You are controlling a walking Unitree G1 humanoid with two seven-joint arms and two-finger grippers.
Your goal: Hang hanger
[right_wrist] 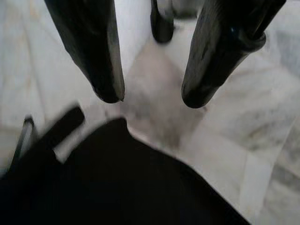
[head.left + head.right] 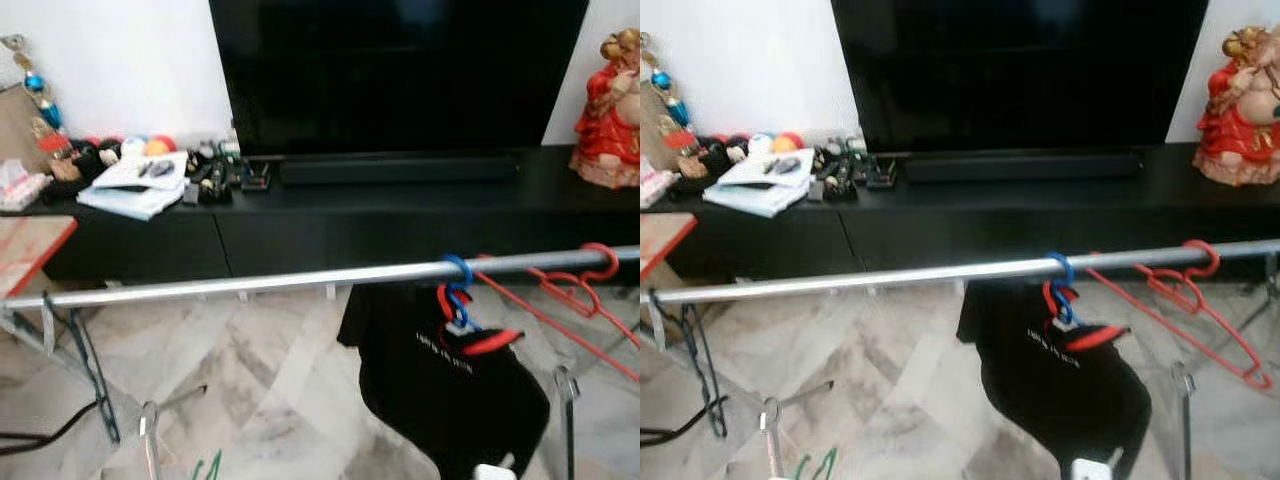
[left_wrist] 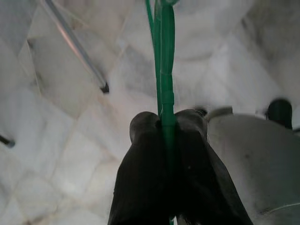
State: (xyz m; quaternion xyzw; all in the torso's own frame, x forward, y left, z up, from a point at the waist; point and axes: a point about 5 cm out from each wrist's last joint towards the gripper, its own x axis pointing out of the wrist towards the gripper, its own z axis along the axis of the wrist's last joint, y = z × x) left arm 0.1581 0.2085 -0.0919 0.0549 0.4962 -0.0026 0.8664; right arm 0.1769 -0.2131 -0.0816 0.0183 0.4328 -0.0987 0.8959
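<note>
green hanger (image 3: 164,70): clamped between the jaws of the left gripper (image 3: 168,123), its thin wire running straight out past the fingertips over the marble floor (image 3: 56,140); a bit of it shows at the bottom edge of the head views (image 2: 207,467)
left gripper: jaws pressed together on the green hanger, nothing else between them
right gripper (image 1: 152,98): jaws apart and holding nothing, hanging just above a black cloth (image 1: 117,187) with pale floor beyond the tips
rail (image 2: 250,280): silver bar of the clothes rack, well above and ahead of the left jaws, running across the head views
blue hanger (image 2: 457,290): hooked on the rail to the right, carrying a black t-shirt (image 2: 450,380) with red trim
red hanger (image 2: 580,290): hooked on the rail further right, tilted, bare
table (image 2: 400,200): long black tv unit behind the rail, with a television (image 2: 400,70), a soundbar (image 2: 395,168), papers (image 2: 135,185) and a red figurine (image 2: 610,110)
</note>
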